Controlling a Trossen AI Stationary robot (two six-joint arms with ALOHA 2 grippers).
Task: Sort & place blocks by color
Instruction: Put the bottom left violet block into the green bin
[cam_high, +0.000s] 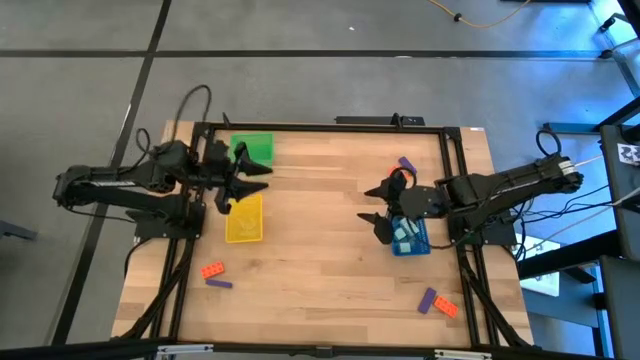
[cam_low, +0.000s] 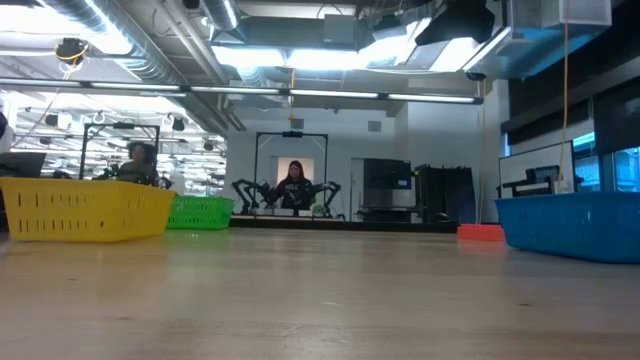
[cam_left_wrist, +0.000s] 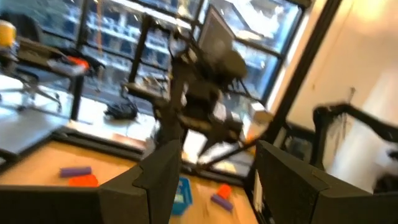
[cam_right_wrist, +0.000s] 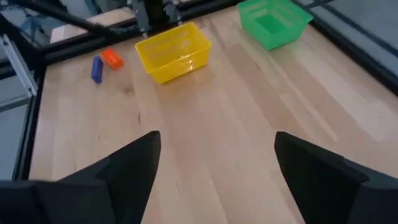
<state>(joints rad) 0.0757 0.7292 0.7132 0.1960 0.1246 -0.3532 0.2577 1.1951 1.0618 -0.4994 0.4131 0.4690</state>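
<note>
Both grippers are open and touch nothing. My left gripper (cam_high: 243, 188) (cam_left_wrist: 217, 180) hovers at the table's left side, between the green tray (cam_high: 253, 150) and the yellow tray (cam_high: 245, 218). My right gripper (cam_high: 373, 212) (cam_right_wrist: 214, 168) hovers at the right side, by the blue tray (cam_high: 408, 238), which holds light teal blocks (cam_high: 404, 231). An orange block (cam_high: 212, 270) and a purple block (cam_high: 220, 283) lie flat near the left near corner. Another purple block (cam_high: 427, 299) and orange block (cam_high: 447, 308) lie near the right near corner. A third purple block (cam_high: 406, 164) and orange block (cam_high: 398, 178) lie just beyond the right gripper.
A black frame (cam_high: 320, 126) runs round the wooden table. The low view shows the yellow tray (cam_low: 85, 208), green tray (cam_low: 200, 211), blue tray (cam_low: 570, 225) and an orange block (cam_low: 480, 232) standing on the table, with a person far off in the room. Bare wood lies between the trays.
</note>
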